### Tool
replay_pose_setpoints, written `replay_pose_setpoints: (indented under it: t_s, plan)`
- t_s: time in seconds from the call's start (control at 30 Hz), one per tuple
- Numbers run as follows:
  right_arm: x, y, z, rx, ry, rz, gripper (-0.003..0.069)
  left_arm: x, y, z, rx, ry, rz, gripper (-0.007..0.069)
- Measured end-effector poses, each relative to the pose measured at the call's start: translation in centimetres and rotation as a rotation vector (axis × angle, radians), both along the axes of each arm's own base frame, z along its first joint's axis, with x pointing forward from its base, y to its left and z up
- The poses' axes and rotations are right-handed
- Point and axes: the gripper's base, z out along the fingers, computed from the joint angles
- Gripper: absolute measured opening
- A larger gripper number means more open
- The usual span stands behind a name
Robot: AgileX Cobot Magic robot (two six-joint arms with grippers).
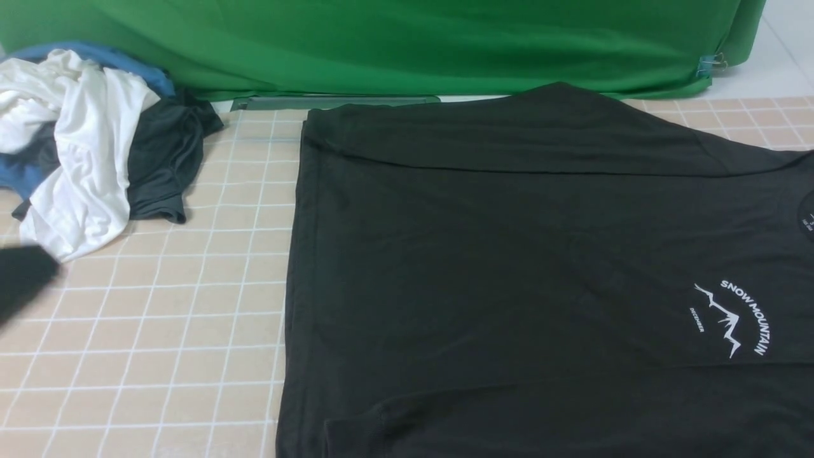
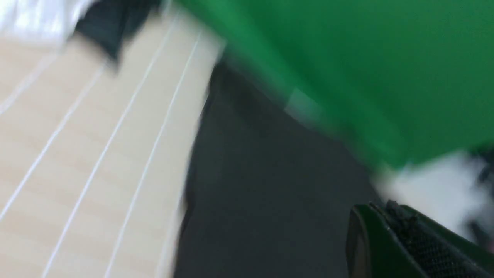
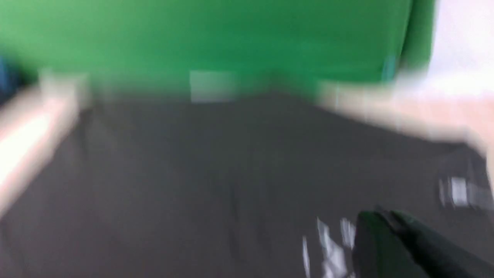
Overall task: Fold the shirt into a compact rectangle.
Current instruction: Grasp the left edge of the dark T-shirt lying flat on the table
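We see the black shirt (image 1: 496, 273) spread flat on the tiled table (image 1: 159, 318), covering its right half, with its white mountain print near the right edge. The left gripper (image 2: 376, 208), above the bare tiles left of the shirt, and the right gripper (image 3: 380, 216), above the print, both have their jaws together and empty. A pile of clothes (image 1: 82, 159) lies far left, well apart from the shirt, before a green cloth (image 1: 407, 44)

Black printed shirt (image 1: 496, 273) lies flat on the table — sleeves folded in
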Motion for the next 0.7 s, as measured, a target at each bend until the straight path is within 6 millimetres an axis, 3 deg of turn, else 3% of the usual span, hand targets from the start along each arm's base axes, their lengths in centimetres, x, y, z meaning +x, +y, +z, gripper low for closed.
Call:
replay_pose_setpoints:
  t_s: [0.07, 0.2, 0.23, 0.3, 0.43, 0.57, 0.7]
  plan:
    - [2.6, 0.3, -0.9, -0.089, 0.227, 0.076, 0.0032, 3.1, -0.9, -1.3, 0.010, 0.257, -0.180, 0.0018]
    - [5.2, 0.9, -2.7, -0.125, 0.405, 0.150, 0.0031, 6.8, -1.9, -4.8, -0.023, 0.505, -0.373, 0.0018]
    - [5.3, 0.9, -2.7, -0.126, 0.409, 0.152, 0.0031, 6.9, -2.0, -4.9, -0.024, 0.513, -0.376, 0.0018]
    - [5.9, 1.2, -3.3, -0.127, 0.448, 0.173, 0.0031, 7.7, -3.2, -7.4, -0.020, 0.599, -0.415, 0.0018]
    - [6.1, 1.6, -3.5, -0.126, 0.460, 0.190, 0.0033, 8.3, -6.4, -9.8, 0.044, 0.644, -0.459, 0.0018]
    - [6.1, 1.6, -3.5, -0.124, 0.459, 0.192, 0.0036, 8.9, -10.7, -12.8, 0.234, 0.740, -0.503, 0.0034]
    - [6.1, 1.7, -3.4, -0.124, 0.453, 0.193, 0.0041, 9.7, -12.8, -14.4, 0.396, 0.759, -0.545, 0.0090]
